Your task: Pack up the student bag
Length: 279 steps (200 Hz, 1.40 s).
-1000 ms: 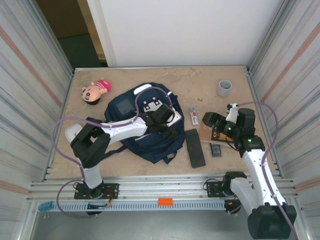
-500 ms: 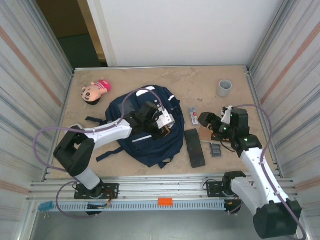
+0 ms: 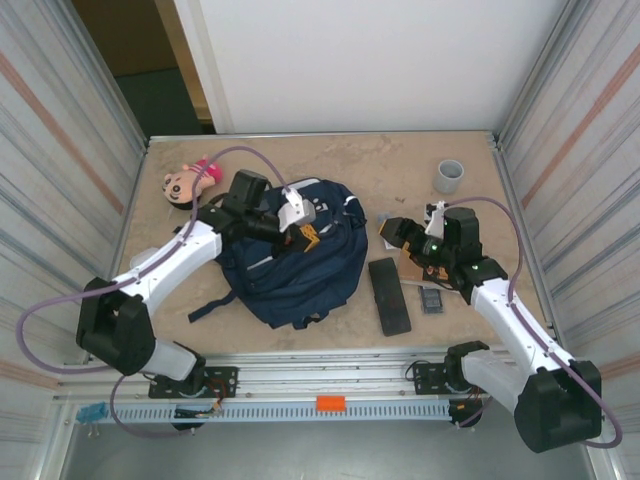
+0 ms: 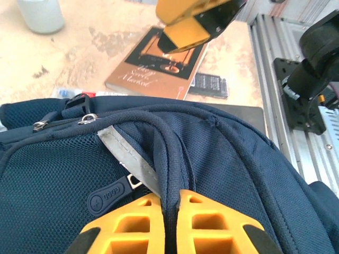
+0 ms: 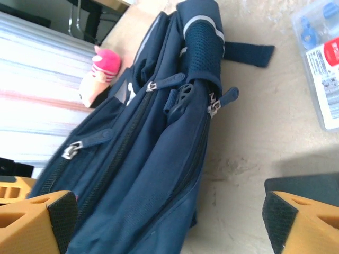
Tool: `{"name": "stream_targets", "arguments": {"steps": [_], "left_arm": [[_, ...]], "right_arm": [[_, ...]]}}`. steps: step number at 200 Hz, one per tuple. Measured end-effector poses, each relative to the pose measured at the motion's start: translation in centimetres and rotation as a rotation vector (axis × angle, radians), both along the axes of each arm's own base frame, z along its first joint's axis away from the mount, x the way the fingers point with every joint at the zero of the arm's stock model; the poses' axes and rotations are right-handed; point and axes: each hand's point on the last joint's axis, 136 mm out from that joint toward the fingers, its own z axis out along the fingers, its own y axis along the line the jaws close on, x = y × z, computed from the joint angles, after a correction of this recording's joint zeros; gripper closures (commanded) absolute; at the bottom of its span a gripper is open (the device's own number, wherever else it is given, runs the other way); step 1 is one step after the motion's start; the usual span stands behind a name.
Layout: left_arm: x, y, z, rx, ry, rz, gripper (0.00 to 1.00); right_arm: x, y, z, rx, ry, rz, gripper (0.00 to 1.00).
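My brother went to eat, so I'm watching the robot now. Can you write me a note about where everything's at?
Left gripper: shut on the student bag, pinching a dark fold of its fabric.
Right gripper: open, empty, beside the bag.
On the table right of the bag: book, black case, calculator. Doll at far left.
Done: bag gripped.
Left: open it and put the things in.

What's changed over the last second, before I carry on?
The left tool shut on a fold of the student bag's fabric and lifted it. The right tool, open, edged left toward the bag. Doll, cup, book and black case stayed put.
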Motion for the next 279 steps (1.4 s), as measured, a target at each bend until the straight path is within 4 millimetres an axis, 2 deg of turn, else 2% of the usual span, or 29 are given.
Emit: {"name": "stream_targets", "arguments": {"steps": [26, 44, 72, 95, 120, 141, 169, 222, 237, 254, 279], "left_arm": [[0.2, 1.1, 2.1, -0.048, -0.005, -0.005, 1.00], [0.3, 1.6, 2.8, -0.058, -0.020, -0.007, 1.00], [-0.3, 2.4, 3.4, -0.047, -0.035, -0.017, 1.00], [-0.5, 3.6, 4.7, -0.080, -0.045, -0.014, 1.00], [0.0, 5.5, 7.0, -0.142, -0.067, 0.001, 1.00], [0.3, 6.4, 8.3, -0.177, -0.098, 0.002, 1.00], [0.1, 6.6, 8.8, -0.199, -0.102, -0.012, 1.00], [-0.4, 6.5, 9.3, -0.223, -0.103, -0.039, 1.00], [-0.4, 6.4, 9.3, -0.227, -0.101, -0.043, 1.00], [-0.4, 6.4, 9.3, -0.227, -0.102, -0.043, 1.00], [-0.5, 6.4, 9.3, -0.226, -0.107, -0.046, 1.00]], "right_arm": [[0.1, 1.5, 1.1, -0.002, -0.044, 0.063, 0.12], [-0.4, 2.5, 1.3, -0.025, -0.073, 0.106, 0.11], [-0.5, 1.8, 1.6, -0.085, -0.160, 0.090, 0.06], [-0.1, 1.4, 1.8, -0.163, -0.255, 0.102, 0.05], [0.0, 1.6, 2.0, -0.243, -0.385, 0.170, 0.09], [-0.1, 1.8, 1.1, -0.303, -0.464, 0.229, 0.15], [0.1, 2.5, -0.8, -0.349, -0.534, 0.302, 0.22], [1.3, 4.9, -4.6, -0.394, -0.555, 0.473, 0.27], [2.0, 6.0, -4.3, -0.382, -0.577, 0.528, 0.29], [2.6, 7.3, -2.9, -0.364, -0.628, 0.582, 0.32], [2.1, 8.9, -1.4, -0.306, -0.688, 0.670, 0.40]]}}
